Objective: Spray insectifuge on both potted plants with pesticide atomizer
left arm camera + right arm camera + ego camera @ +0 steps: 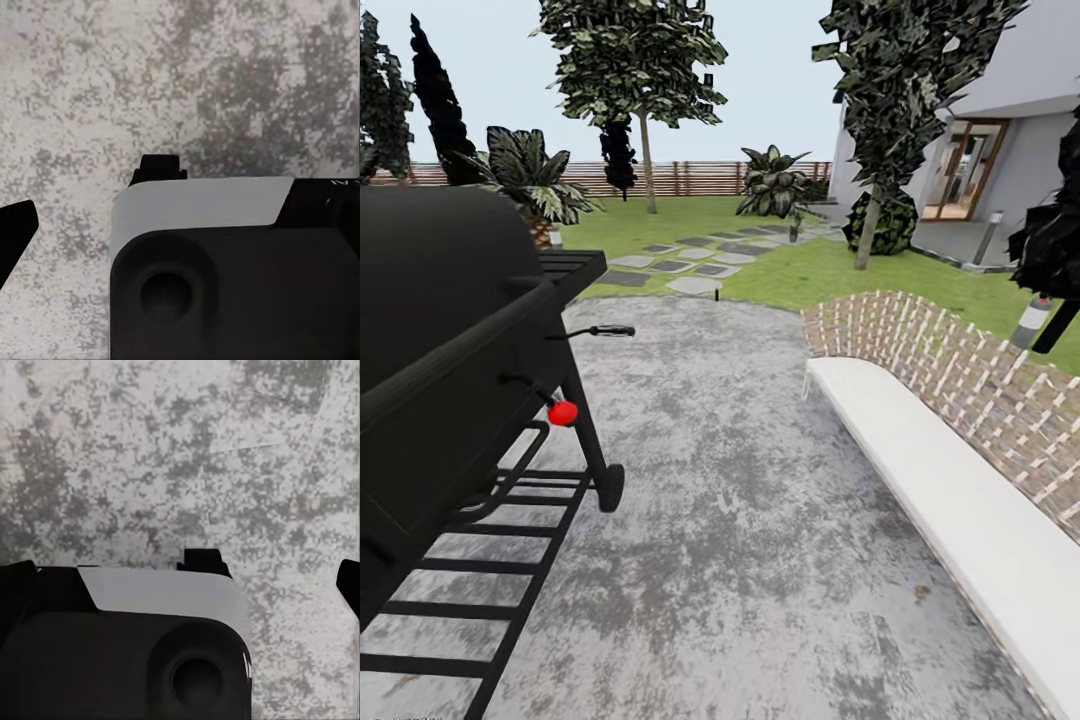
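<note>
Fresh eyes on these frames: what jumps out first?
A big black barbecue grill fills the head view's left, with a red knob on its frame. At right, a white-cushioned bench has a curved woven wicker back. Beyond the mottled grey patio, stepping stones cross the lawn toward a wooden fence.

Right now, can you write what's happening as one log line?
phase: on the way | standing on: mottled grey paved patio | beside: big black barrel grill | ahead: green lawn garden | atomizer: unseen | end effectors: state unclear
</note>
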You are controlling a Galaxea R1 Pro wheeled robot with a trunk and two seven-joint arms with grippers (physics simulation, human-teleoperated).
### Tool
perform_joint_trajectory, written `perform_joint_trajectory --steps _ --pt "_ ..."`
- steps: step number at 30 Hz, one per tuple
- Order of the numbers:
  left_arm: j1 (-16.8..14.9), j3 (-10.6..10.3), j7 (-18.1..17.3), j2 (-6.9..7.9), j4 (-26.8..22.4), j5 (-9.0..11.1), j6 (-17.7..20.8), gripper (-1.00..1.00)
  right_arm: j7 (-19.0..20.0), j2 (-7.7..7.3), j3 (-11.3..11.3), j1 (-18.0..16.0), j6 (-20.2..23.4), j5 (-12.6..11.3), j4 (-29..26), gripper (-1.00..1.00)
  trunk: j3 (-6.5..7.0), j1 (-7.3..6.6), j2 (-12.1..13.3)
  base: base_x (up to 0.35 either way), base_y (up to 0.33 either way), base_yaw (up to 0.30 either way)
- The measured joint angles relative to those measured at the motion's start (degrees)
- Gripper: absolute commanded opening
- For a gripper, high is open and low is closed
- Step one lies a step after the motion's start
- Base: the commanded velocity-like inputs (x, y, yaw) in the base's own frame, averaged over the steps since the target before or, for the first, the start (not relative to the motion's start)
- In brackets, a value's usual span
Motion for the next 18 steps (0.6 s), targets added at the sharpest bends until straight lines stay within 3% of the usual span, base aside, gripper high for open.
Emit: perform_joint_trajectory --steps 9,18 --pt "-0.01 -0.03 -0.03 0.0 0.01 0.0 0.03 1.0 0.0 0.01 0.0 0.05 0.0 0.0 0.0 1.0 0.0 0.0 0.0 0.285 -0.101 0.267" --pt "0.0 -0.05 -0.03 0.0 0.03 -0.02 0.02 1.0 0.0 -0.01 0.0 0.01 0.0 0.0 -0.02 1.0 0.0 0.0 0.0 0.282 -0.176 0.017"
